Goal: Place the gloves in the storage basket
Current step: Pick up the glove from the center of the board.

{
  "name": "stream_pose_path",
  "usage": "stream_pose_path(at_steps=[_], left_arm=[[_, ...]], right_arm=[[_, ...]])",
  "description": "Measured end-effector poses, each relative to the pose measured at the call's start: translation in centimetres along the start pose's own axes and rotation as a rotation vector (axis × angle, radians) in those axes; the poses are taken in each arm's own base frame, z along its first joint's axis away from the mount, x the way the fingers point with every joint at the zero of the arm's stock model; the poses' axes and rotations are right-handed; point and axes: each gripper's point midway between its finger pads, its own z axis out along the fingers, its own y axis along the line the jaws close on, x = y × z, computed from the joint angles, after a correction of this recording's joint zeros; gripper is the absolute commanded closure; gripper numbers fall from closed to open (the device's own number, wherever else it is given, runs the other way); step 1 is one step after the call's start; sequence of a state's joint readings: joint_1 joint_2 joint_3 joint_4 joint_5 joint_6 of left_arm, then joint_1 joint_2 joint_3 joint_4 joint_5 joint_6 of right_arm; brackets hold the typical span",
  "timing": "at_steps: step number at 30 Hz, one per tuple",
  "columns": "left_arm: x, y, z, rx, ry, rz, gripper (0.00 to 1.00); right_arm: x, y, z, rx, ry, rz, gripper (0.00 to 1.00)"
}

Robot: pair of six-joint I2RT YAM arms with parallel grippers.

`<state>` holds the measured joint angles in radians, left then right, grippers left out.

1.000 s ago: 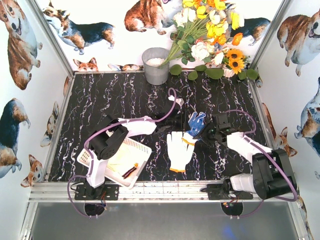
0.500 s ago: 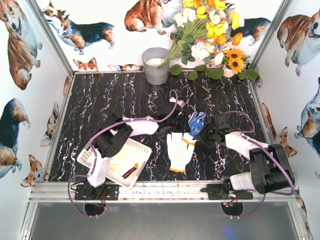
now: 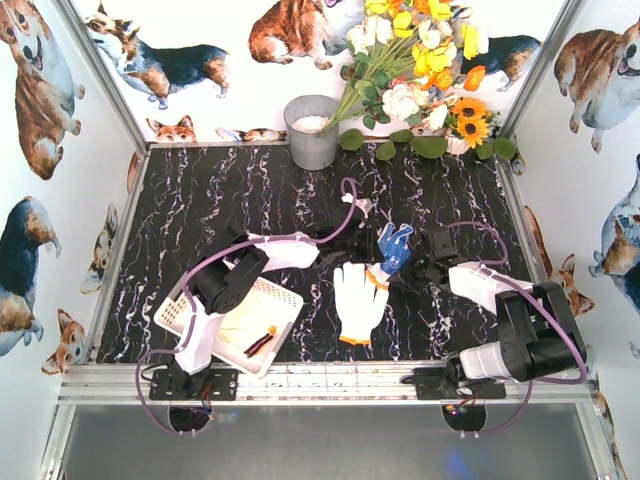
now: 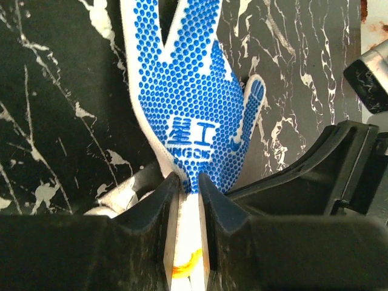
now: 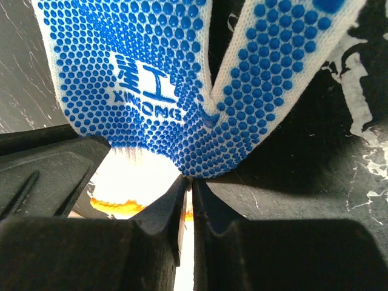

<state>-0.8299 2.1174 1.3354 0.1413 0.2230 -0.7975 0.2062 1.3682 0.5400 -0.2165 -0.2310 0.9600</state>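
A blue dotted glove (image 3: 395, 243) lies mid-table, with its white, orange-edged cuff toward a white glove (image 3: 358, 300) that lies flat in front of it. My left gripper (image 3: 372, 246) is shut on the blue glove's cuff end; in the left wrist view the jaws (image 4: 188, 182) pinch the fabric below the blue glove (image 4: 194, 103). My right gripper (image 3: 408, 268) is shut on the glove's other edge; its jaws (image 5: 188, 180) pinch the rim of the blue glove (image 5: 151, 79). The white storage basket (image 3: 170, 318) sits at the front left, under the left arm, and holds a pale yellow glove (image 3: 238, 325).
A grey metal bucket (image 3: 312, 132) stands at the back centre. A bunch of flowers (image 3: 420, 70) leans at the back right. Corgi-print walls close in both sides. A small dark object (image 3: 260, 343) lies in the basket.
My left gripper has moved right onto the blue glove's cuff. My right arm has edged inward and a little away from the front. The blue glove has shifted slightly toward the back.
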Motion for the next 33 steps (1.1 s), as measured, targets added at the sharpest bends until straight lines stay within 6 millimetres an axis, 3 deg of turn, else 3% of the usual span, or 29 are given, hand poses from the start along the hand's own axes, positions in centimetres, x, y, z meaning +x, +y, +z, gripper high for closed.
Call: stream_pose_path(at_steps=[6, 11, 20, 33], left_arm=[[-0.5, -0.5, 0.2, 0.017, -0.012, -0.003, 1.00], [-1.1, -0.1, -0.3, 0.007, -0.029, -0.008, 1.00], [-3.0, 1.3, -4.6, -0.034, -0.113, -0.039, 1.00], [-0.5, 3.6, -8.9, -0.093, -0.151, -0.123, 1.00]], right_arm=[[0.0, -0.3, -0.1, 0.007, 0.004, -0.002, 1.00], [-0.1, 0.6, -0.7, -0.011, 0.019, -0.009, 1.00], [0.4, 4.5, -0.6, -0.126, 0.153, -0.062, 1.00], [3.6, 5.9, -0.9, -0.155, 0.302, -0.149, 1.00]])
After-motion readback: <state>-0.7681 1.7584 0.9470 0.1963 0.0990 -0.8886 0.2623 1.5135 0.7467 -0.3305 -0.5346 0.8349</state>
